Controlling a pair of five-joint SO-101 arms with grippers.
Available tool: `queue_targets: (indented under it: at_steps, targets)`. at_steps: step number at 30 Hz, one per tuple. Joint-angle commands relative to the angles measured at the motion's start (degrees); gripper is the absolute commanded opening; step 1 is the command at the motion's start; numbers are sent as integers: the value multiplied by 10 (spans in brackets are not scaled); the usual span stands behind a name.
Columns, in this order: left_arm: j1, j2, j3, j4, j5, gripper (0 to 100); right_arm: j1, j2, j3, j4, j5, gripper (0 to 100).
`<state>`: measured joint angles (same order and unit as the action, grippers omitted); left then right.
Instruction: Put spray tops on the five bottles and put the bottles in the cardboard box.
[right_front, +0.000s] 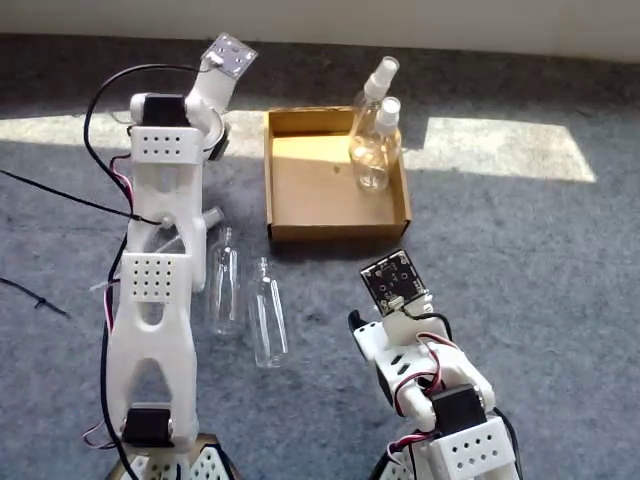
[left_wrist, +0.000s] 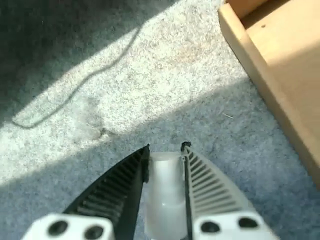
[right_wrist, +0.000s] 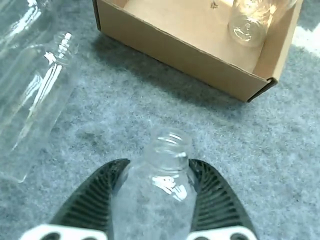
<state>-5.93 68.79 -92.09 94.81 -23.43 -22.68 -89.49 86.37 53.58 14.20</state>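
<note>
Clamping an uncapped bottle near the cardboard box, the right gripper should hold steady while the left gripper, closed on a spray top, centres it over the neck.

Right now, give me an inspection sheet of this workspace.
Surface: grey carpet, sunlit band across its far part.
Job's things: box open; two capped bottles standing at its far right corner; two loose bottles, uncapped, lying on the carpet.
Clutter: thin black strand on the carpet.
Grippers: left gripper shut on a white spray top, beside the box; right gripper shut on an uncapped held bottle.
Cables: black cable looping off the left arm; red and white wires on the right arm.
Surroundings: pale strip beyond the carpet.
</note>
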Motion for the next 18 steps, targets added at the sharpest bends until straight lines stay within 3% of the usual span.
queue_targets:
  at_steps: [1,10,15,18]
  targets:
    - [-7,-150,-29,25,25,2,3,2,-2,-7,4,5]
    - [-7,-455,0,62,141,2,2,2,0,-61,4,5]
    - [0,-647,201,63,202,3,0,1,0,-63,4,5]
    - [36,-776,360,62,203,3,-29,1,-3,-65,7,5]
